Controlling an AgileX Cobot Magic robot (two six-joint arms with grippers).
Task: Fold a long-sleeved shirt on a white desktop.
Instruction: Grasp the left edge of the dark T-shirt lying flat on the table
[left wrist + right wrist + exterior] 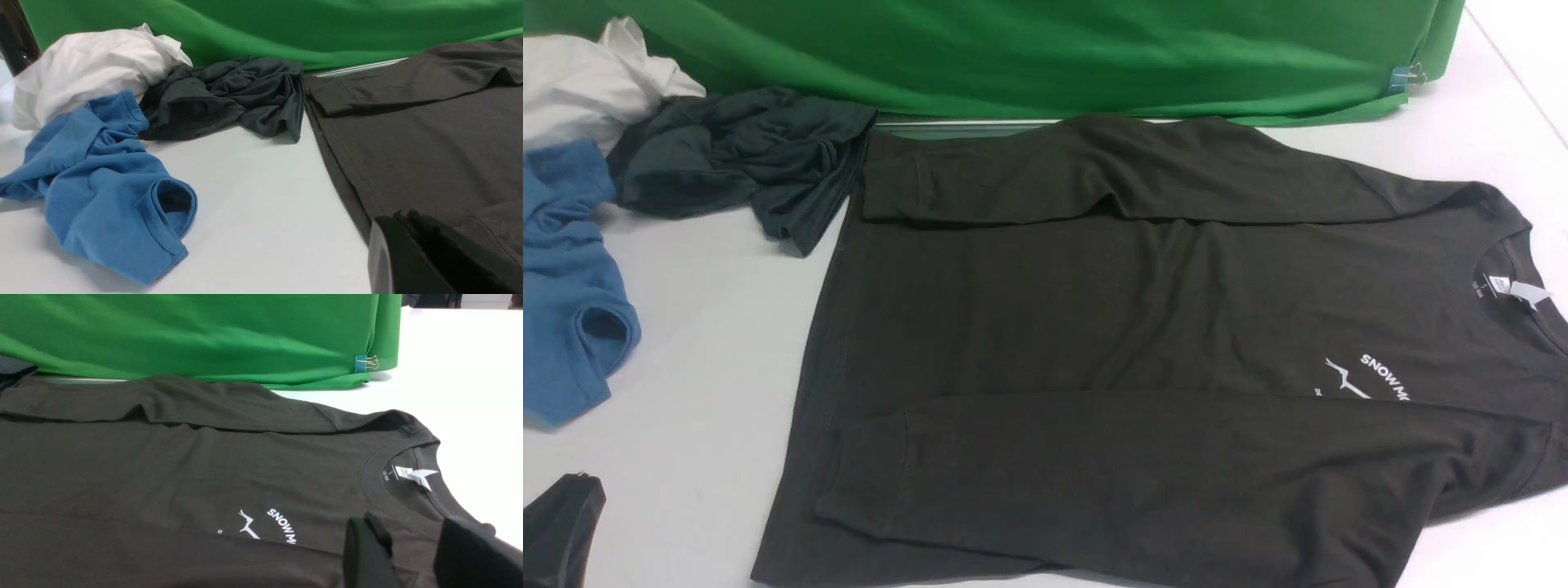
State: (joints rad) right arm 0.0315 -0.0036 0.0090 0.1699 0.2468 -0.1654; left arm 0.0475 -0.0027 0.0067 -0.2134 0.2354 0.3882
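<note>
Dark brownish-black knit long-sleeved shirt (1143, 343): long axis left-right, collar (404, 457) by spread right end effector (412, 535); left end effector (402, 224) near hem (339, 163), aperture unclear.

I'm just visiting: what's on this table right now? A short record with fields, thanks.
shirt: long-sleeved shirt flat, sleeves laid along its body, collar to the right
surface: white desktop
pile at left: blue garment, grey-green garment, white cloth
backdrop: green cloth
right tool: open, above the shirt by the collar
left tool: by the shirt's bottom edge, state unclear
</note>
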